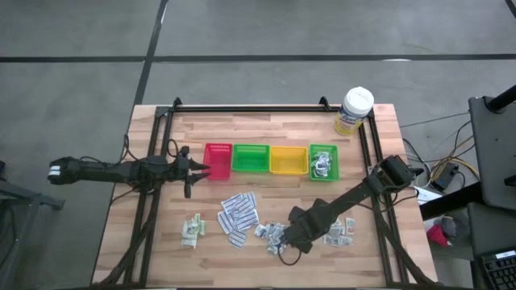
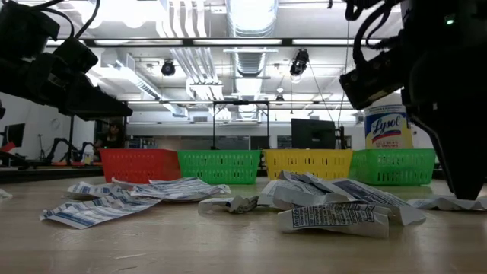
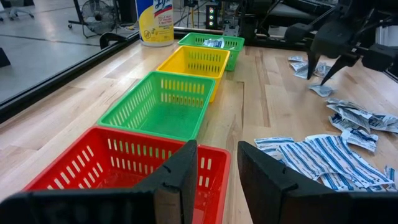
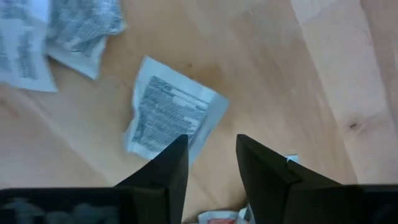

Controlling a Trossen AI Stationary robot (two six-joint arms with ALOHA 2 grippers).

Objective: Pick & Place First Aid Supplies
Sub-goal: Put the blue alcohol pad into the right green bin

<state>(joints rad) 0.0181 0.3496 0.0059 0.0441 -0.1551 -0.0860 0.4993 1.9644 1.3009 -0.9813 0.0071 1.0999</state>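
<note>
The first aid supplies lie loose on the wooden table: long white printed strips (image 1: 239, 213), pale green-white sachets (image 1: 192, 229), and small grey-white squares (image 1: 270, 235). My right gripper (image 1: 284, 244) points down over the squares, open. One crumpled printed packet (image 4: 168, 115) lies flat on the wood just ahead of its fingertips (image 4: 211, 152), which hold nothing between them. My left gripper (image 3: 214, 168) waits open and empty at the near wall of the red tray (image 3: 124, 155), at the table's left.
Red (image 1: 218, 161), green (image 1: 250, 159), yellow (image 1: 288, 159) and a second green tray (image 1: 324, 161) stand in a row across the middle; the last holds some packets. A white-lidded tub (image 1: 355, 110) stands at the back right. More packets (image 1: 339, 232) lie to the right of my right gripper.
</note>
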